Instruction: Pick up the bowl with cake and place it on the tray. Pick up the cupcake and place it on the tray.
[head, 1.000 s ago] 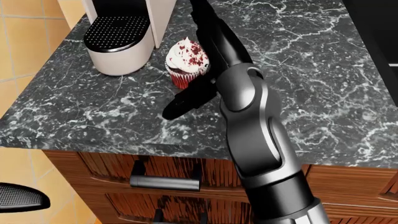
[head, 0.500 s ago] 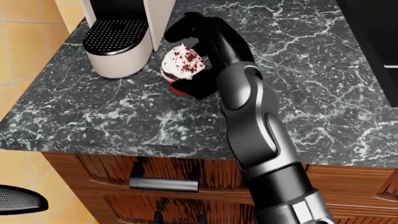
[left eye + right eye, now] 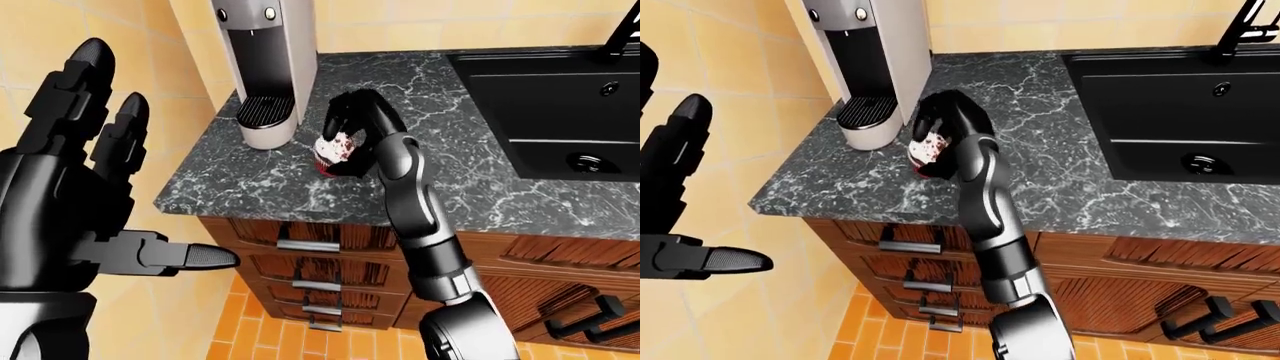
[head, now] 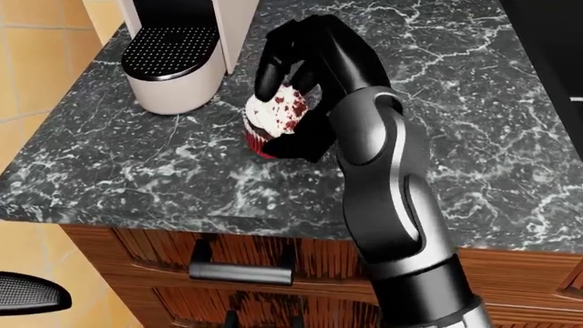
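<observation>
Right hand [image 4: 305,65] curls round the cupcake [image 4: 275,117] near the countertop's [image 4: 137,171] left edge, beside the coffee machine [image 4: 178,61]; fingers over frosting, thumb under, prob. gripping. Light, soft-topped, smears easily: best held by wrapper. Left hand [image 3: 70,187] spread wide, empty

No text, label, brand, number or sign can be read anywhere; the coffee machine [image 3: 265,67] carries no legible marking; the drawer fronts [image 3: 330,262] are likewise unlettered.
</observation>
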Available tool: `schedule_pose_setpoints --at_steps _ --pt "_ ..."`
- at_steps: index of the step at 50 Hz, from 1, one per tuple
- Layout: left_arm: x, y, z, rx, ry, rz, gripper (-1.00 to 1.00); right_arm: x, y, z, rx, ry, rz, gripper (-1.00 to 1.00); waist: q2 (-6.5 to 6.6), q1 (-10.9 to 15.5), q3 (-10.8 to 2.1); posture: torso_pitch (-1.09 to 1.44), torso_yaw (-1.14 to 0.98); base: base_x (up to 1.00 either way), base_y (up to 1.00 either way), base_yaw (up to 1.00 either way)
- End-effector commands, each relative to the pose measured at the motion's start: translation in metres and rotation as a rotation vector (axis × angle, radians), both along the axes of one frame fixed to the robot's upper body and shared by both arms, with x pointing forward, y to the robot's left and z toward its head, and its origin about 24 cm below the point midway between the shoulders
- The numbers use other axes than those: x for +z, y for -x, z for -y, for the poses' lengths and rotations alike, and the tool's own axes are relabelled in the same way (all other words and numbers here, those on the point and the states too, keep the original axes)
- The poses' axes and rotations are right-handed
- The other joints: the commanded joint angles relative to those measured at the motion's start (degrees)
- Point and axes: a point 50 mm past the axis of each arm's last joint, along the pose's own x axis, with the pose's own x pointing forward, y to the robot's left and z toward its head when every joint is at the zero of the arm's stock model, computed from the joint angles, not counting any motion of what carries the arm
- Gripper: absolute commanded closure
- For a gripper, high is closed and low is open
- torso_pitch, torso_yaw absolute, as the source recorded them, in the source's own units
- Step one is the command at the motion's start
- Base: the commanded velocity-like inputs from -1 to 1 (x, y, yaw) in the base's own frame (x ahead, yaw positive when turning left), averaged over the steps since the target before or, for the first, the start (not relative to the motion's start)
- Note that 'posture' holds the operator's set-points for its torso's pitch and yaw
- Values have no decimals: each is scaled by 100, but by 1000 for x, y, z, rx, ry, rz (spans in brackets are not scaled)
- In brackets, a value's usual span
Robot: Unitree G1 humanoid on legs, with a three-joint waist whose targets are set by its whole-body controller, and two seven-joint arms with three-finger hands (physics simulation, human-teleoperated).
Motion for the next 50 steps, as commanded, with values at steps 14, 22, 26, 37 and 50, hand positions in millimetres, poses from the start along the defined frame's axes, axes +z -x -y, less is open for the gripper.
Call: schedule_pose_setpoints --at_steps 14,22,26,37,50 --pt "12 3 1 10 -6 67 -100 49 31 25 -18 -53 126 100 0 2 -89 0 0 0 0 0" --pt "13 3 1 7 -9 69 -100 67 50 41 -33 -79 155 100 -7 -5 -66 0 0 0 0 0" --pt "13 3 2 6 -10 69 -100 71 56 48 -44 -107 163 100 -10 -6 -63 0 0 0 0 0" --pt "12 2 4 4 -11 67 -100 70 60 53 -55 -156 151 100 26 29 -219 0 0 -27 0 0" --pt "12 1 5 2 -13 64 -100 69 61 55 -65 -174 150 100 190 -16 -175 0 0 -89 -2 0"
